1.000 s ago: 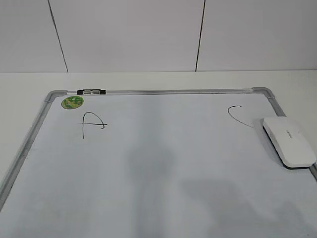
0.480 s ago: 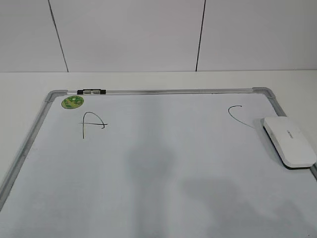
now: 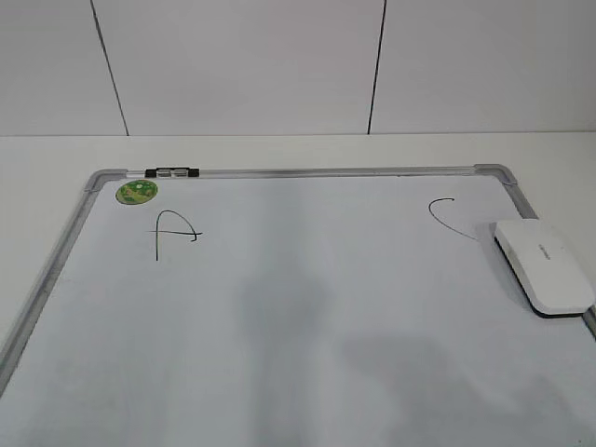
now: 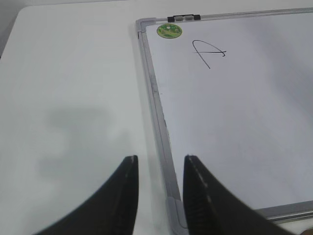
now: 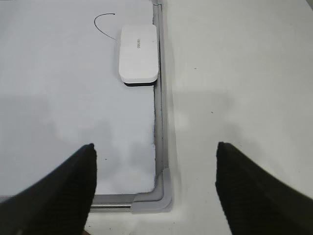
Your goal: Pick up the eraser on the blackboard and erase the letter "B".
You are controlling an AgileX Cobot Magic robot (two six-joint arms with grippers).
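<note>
Right wrist view: the right gripper (image 5: 155, 169) hangs wide open above the blackboard's (image 5: 160, 127) near right corner, holding nothing. Ahead, the eraser (image 5: 139, 53) lies flat against the right frame, touching the "C" (image 5: 101, 23). The left gripper (image 4: 159, 169), fingers slightly parted and empty, hovers over the desk (image 4: 73, 98) beside the left frame.

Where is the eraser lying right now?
The eraser lies flat on the blackboard at its right edge in the exterior view, against the frame, just right of the curved "C" stroke, untouched by either tool.
</note>
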